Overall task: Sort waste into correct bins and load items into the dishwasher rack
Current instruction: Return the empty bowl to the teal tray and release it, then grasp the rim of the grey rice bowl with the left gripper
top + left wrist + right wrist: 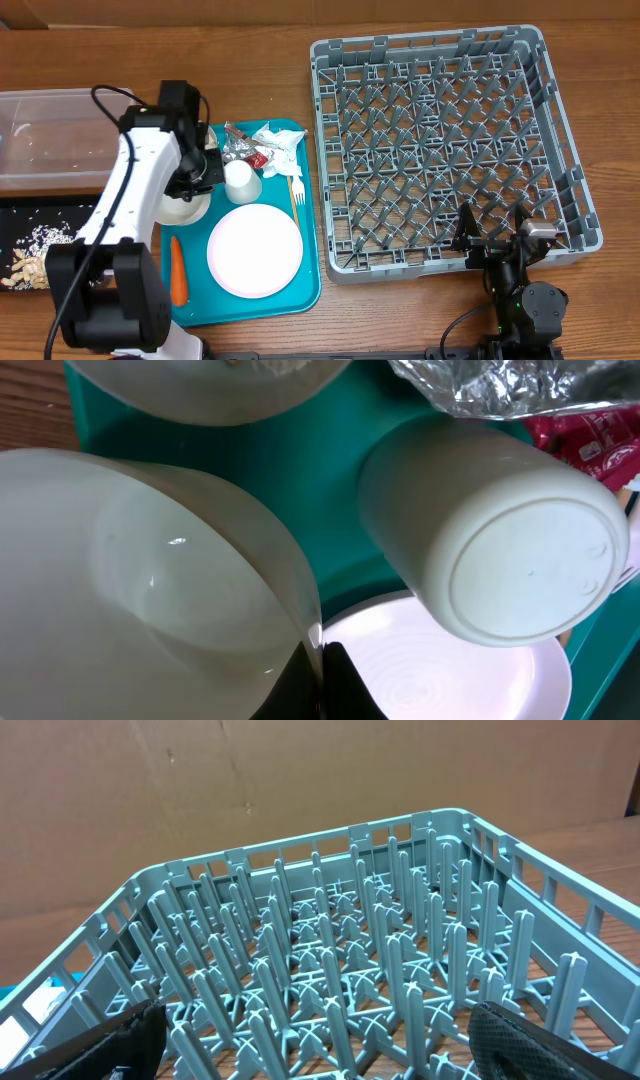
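Note:
My left gripper [198, 182] is shut on the rim of a small white bowl [184, 208] at the left edge of the teal tray [305, 285]. In the left wrist view its fingertips [322, 660] pinch the bowl's wall [150, 580]. A white cup [243, 181] stands upside down beside it and also shows in the left wrist view [500, 550]. The round plate [255, 250], carrot [178, 270], fork [297, 190], foil wrappers [240, 147] and napkin [277, 140] lie on the tray. My right gripper [495, 240] is open and empty at the near edge of the grey rack [450, 140].
A clear tub [50, 140] stands at the far left. Below it is a black tray [60, 210] with pale scraps [30, 255]. A second bowl [200, 385] with scraps sits behind the held bowl. The rack's pegs [350, 950] fill the right wrist view.

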`<state>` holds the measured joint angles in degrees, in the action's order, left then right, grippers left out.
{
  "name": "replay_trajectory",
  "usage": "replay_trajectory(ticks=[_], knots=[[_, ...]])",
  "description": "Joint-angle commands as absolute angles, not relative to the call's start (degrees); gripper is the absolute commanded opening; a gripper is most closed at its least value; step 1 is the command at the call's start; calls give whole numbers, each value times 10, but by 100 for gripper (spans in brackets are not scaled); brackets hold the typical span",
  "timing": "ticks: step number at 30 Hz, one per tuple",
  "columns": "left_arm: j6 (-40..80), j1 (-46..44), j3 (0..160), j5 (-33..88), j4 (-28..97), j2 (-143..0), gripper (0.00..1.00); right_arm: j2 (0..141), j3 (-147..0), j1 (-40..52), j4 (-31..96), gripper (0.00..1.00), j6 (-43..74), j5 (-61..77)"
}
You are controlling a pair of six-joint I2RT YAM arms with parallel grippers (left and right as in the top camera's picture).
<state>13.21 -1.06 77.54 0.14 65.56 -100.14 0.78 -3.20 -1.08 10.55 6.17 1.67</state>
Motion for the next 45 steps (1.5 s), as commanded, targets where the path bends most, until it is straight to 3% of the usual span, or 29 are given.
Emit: replay_trajectory(ticks=[1, 11, 15, 17, 25, 27, 32, 41, 45], knots=[[139, -22, 773, -18, 655, -1021, 4, 2, -29, -13, 103, 100, 60, 17], [159, -22, 773, -51, 664, -1044, 4, 2, -29, -13, 103, 100, 60, 17], [159, -22, 773, -51, 663, -1044, 17, 2, -29, -13, 103, 100, 60, 17], [158, -23, 773, -51, 663, -1044, 35, 2, -29, -13, 103, 100, 60, 17], [149, -23, 798, -50, 672, -1044, 26, 2, -29, -13, 103, 100, 60, 17], [145, -23, 826, -51, 675, -1044, 30, 2, -29, -13, 103, 100, 60, 17], [130, -21, 882, -53, 658, -1044, 52, 2, -29, -13, 103, 100, 60, 17], [76, 13, 874, -42, 594, -1065, 63, 2, -29, -13, 103, 100, 60, 17], [58, 30, 874, -7, 580, -1086, 61, 2, -29, -13, 103, 100, 60, 17]])
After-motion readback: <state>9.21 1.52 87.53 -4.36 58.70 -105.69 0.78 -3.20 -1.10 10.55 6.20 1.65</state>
